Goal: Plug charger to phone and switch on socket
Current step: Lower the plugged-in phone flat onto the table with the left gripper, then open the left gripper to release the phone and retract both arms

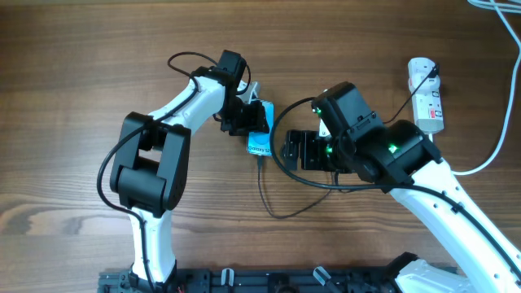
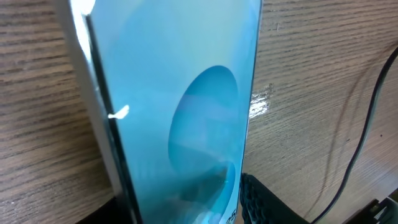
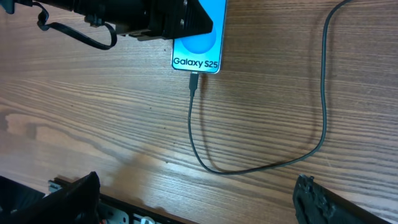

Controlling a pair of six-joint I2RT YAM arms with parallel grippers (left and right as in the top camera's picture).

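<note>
The phone [image 1: 260, 145] lies on the wooden table with its turquoise screen up and "Galaxy S25" at its near end [image 3: 198, 46]. The charger, a thin black cable [image 3: 261, 165], loops across the table, and its plug tip [image 3: 194, 81] meets the phone's lower edge. My left gripper [image 1: 251, 120] sits over the phone's far end. In its wrist view the phone [image 2: 180, 93] fills the space between the fingers [image 2: 264, 202]; whether they press on it does not show. My right gripper [image 3: 196, 202] stands wide open just right of the phone [image 1: 293, 150], holding nothing. The white socket [image 1: 426, 96] lies far right.
A thick white cord [image 1: 496, 155] runs from the socket round the right edge of the table. The black cable's far end goes up to the socket [image 1: 429, 73]. The arm bases stand along the front edge [image 1: 277, 283].
</note>
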